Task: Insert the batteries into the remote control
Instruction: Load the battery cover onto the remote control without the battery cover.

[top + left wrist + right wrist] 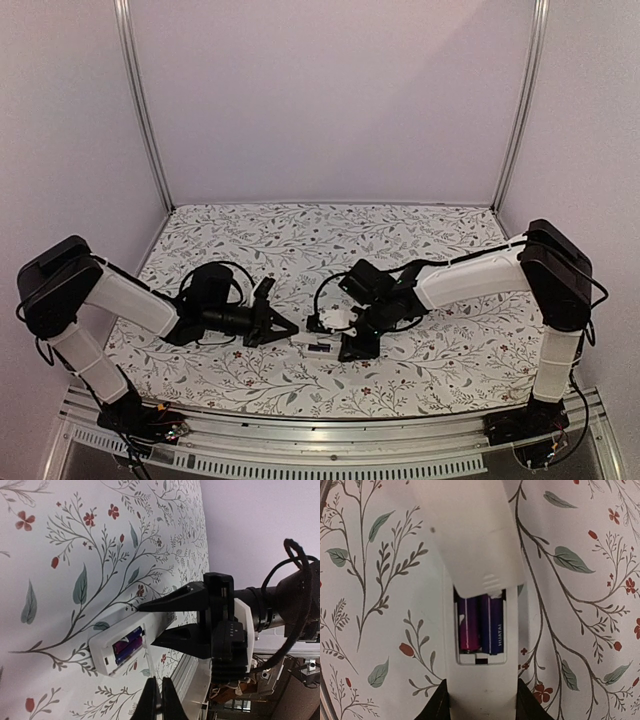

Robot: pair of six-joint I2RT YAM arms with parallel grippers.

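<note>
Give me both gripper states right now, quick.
Left gripper: closed on the remote's battery cover.
Right gripper: closed on the remote, a finger against each side.

I'm looking down on the table [300,235] - its pale top is showing a print of grey-green leafy sprigs and small red flowers, spreading from the near edge to the far wall. The white remote control [316,346] is lying flat on it close to the near edge, roughly midway between left and right - back facing up, battery bay showing partly uncovered.
</note>
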